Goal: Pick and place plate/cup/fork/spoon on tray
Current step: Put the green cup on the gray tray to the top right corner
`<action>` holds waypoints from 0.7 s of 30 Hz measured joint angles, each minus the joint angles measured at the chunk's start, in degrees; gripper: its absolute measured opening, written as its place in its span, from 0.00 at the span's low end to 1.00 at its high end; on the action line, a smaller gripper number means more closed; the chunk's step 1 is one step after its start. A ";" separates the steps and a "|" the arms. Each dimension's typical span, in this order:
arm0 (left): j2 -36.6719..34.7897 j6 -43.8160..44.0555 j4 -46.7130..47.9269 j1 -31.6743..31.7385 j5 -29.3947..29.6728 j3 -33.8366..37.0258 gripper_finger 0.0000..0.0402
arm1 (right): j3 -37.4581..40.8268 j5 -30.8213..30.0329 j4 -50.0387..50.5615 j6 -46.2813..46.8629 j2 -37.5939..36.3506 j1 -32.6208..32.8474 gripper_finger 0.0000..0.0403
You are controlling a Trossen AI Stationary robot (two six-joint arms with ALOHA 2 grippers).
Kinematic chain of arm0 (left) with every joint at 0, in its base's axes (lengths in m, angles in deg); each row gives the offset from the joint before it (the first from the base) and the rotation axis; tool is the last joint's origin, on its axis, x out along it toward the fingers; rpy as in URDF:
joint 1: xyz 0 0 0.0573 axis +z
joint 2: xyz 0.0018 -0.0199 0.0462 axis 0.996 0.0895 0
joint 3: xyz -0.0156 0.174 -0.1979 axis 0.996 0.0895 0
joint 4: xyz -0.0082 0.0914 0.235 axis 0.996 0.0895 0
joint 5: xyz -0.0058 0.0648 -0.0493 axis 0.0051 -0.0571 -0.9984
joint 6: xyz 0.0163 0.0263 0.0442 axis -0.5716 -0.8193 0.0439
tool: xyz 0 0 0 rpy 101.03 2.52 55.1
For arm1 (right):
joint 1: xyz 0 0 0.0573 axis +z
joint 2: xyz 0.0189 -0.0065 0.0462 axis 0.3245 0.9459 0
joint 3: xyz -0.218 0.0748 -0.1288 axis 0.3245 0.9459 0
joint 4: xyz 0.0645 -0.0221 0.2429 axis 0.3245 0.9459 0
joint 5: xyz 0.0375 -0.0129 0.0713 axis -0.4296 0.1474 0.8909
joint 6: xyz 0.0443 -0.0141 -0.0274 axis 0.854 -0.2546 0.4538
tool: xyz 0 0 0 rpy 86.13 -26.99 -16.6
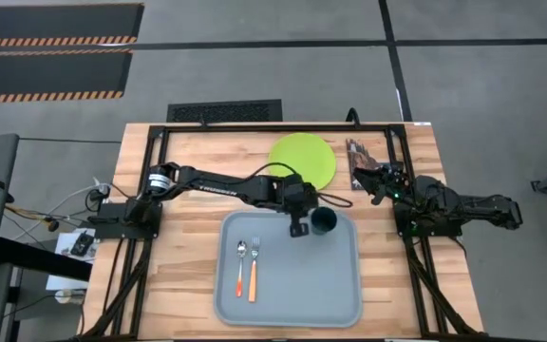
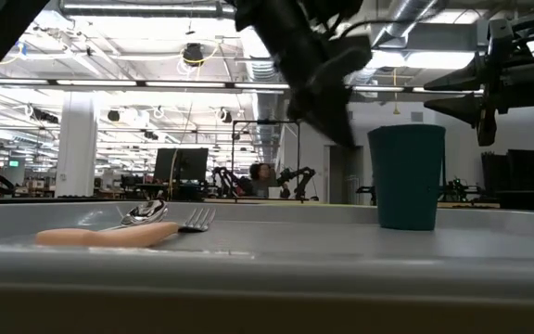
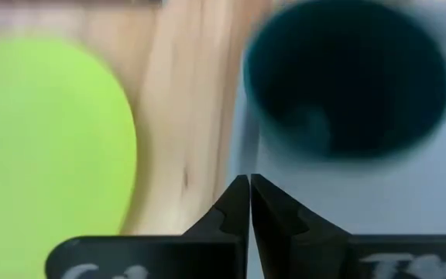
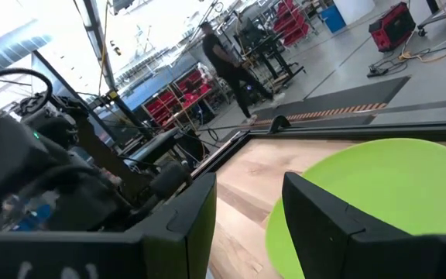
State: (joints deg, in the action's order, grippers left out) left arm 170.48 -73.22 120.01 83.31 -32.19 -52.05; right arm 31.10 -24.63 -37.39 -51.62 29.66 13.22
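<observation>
The teal cup [image 1: 324,221] stands upright on the grey-blue tray [image 1: 330,294], in its far right corner; it also shows in the low view [image 2: 406,176] and the left wrist view [image 3: 347,77]. The spoon [image 1: 240,266] and the fork [image 1: 254,266] lie side by side on the tray's left half. The lime-green plate [image 1: 302,159] lies flat on the table beyond the tray. My left gripper [image 1: 299,226] is shut and empty, just left of the cup and above the tray [image 3: 249,194]. My right gripper [image 1: 376,179] is open and empty, hovering right of the plate [image 4: 246,225].
A dark frame rail [image 1: 392,152] runs along the table's right side near my right gripper. Bare wood lies left of the tray [image 1: 179,266]. The tray's middle and near right corner hold nothing [image 1: 311,275].
</observation>
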 joint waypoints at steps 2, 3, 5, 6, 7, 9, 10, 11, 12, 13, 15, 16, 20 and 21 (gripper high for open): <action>0.00 0.12 6.23 0.08 0.02 -0.01 0.00 | 0.00 0.00 -0.02 0.00 0.00 0.00 0.43; 0.03 0.55 9.18 0.12 -0.03 -0.01 0.00 | 0.00 0.00 -0.02 0.00 0.00 0.00 0.43; 0.04 1.69 12.37 0.12 -0.58 0.35 0.00 | 0.00 0.02 -0.02 -0.02 -0.01 0.00 0.43; 0.04 1.86 11.38 0.08 -1.64 1.18 0.00 | 0.00 0.02 -0.02 -0.04 0.00 0.00 0.43; 0.04 2.03 9.73 -0.12 -2.84 2.23 0.00 | 0.00 0.01 -0.02 -0.04 0.00 -0.02 0.43; 0.25 2.63 6.85 -0.71 -4.78 3.61 0.00 | 0.00 0.02 -0.02 -0.07 0.00 -0.02 0.43; 0.26 2.93 5.24 -1.14 -5.57 3.89 0.00 | 0.02 0.02 -0.02 -0.07 0.00 -0.02 0.43; 0.22 3.07 2.97 -1.48 -6.08 4.22 0.00 | 0.00 0.02 -0.02 -0.07 0.00 -0.02 0.43; 0.08 3.11 0.28 -1.78 -6.09 4.87 0.00 | 0.00 0.02 -0.02 -0.08 0.00 -0.02 0.43; 0.04 3.17 -2.07 -2.03 -6.07 5.63 0.00 | 0.00 0.02 -0.02 -0.09 0.00 -0.02 0.43; 0.21 4.63 -5.13 -2.29 -5.94 6.35 0.00 | 0.00 0.01 -0.02 -0.09 0.00 -0.02 0.43; 0.24 5.19 -6.84 -2.25 -5.89 6.37 0.00 | 0.00 0.02 -0.02 -0.12 0.00 -0.02 0.43; 0.07 5.67 -11.80 -2.12 -5.26 6.50 0.00 | 0.00 0.02 -0.02 -0.22 0.00 -0.02 0.43; 0.09 5.67 -12.20 -1.96 -4.93 6.64 0.00 | 0.01 0.02 -0.02 -0.22 0.00 -0.02 0.43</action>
State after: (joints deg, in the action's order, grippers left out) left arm 170.57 -67.56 107.81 81.36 -37.12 -45.42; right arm 31.10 -24.60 -37.41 -51.84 29.66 13.20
